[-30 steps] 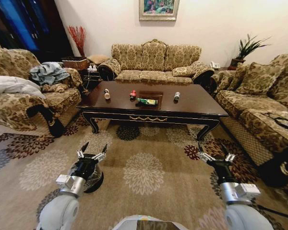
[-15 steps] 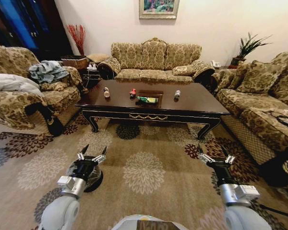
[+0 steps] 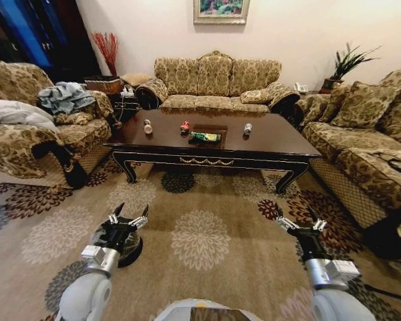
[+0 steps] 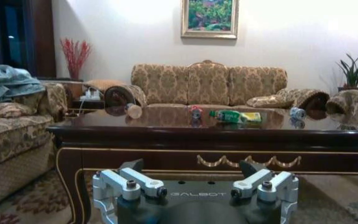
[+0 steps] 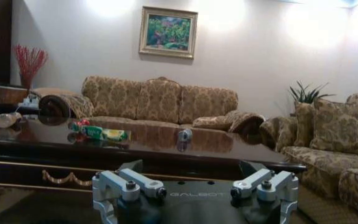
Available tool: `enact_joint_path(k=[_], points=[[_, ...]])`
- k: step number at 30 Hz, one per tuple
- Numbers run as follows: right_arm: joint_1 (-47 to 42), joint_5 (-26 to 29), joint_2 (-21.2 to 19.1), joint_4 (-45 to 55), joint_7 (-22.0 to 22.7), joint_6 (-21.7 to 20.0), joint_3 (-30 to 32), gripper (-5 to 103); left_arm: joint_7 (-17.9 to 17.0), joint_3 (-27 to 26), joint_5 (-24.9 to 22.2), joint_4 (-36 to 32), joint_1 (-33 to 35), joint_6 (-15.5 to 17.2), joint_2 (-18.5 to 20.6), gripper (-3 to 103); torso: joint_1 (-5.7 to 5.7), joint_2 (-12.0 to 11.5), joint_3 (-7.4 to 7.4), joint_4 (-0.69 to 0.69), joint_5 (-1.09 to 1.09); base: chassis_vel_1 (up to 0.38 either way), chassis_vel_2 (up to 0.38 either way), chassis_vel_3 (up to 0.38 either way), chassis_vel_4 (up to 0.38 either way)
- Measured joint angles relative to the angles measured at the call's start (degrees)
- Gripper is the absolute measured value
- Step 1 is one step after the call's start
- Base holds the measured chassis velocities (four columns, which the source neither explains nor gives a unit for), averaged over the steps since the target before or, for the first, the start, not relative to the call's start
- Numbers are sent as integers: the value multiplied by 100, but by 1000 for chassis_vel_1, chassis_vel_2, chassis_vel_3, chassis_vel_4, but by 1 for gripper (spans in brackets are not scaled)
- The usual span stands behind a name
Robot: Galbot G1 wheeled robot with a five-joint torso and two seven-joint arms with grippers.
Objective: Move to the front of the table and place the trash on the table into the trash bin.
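The dark glossy table (image 3: 274, 146) stands ahead across the carpet, in front of a sofa. On it lie the trash items: a small white bottle (image 3: 148, 126), a red can (image 3: 185, 126), a green bottle (image 3: 206, 138) on its side and a silvery can (image 3: 247, 130). The left wrist view shows them along the tabletop: white bottle (image 4: 133, 111), red can (image 4: 196, 112), green bottle (image 4: 232, 116), silvery can (image 4: 298, 112). My left gripper (image 3: 129, 214) and right gripper (image 3: 296, 221) hang open and empty, low over the carpet, well short of the table. The black trash bin (image 3: 135, 251) sits on the floor under my left arm.
Patterned sofas flank the table: one on the left (image 3: 27, 144) with clothes on it, one on the right (image 3: 361, 140), one behind (image 3: 214, 83). Open carpet (image 3: 200, 234) lies between me and the table's front edge. A potted plant (image 3: 344, 67) stands at the back right.
The whole view has shifted slightly, with the left sofa sliding toward the picture's edge, so the camera moved. Both grippers keep the same open pose; the trash has not moved.
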Motion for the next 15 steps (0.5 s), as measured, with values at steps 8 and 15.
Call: enact_joint_path(k=[8, 15], points=[[-7, -147, 6, -12, 31, -26, -30, 100, 30, 6, 74, 27, 26, -74, -26, 100, -66, -182, -114, 0, 0, 10, 9, -17, -13], [-12, -167, -1, -12, 40, -34, -45, 100, 43, 11, 93, 18, 41, -86, -33, 100, -115, -328, -213, 0, 2, 128, 134, -146, -128]])
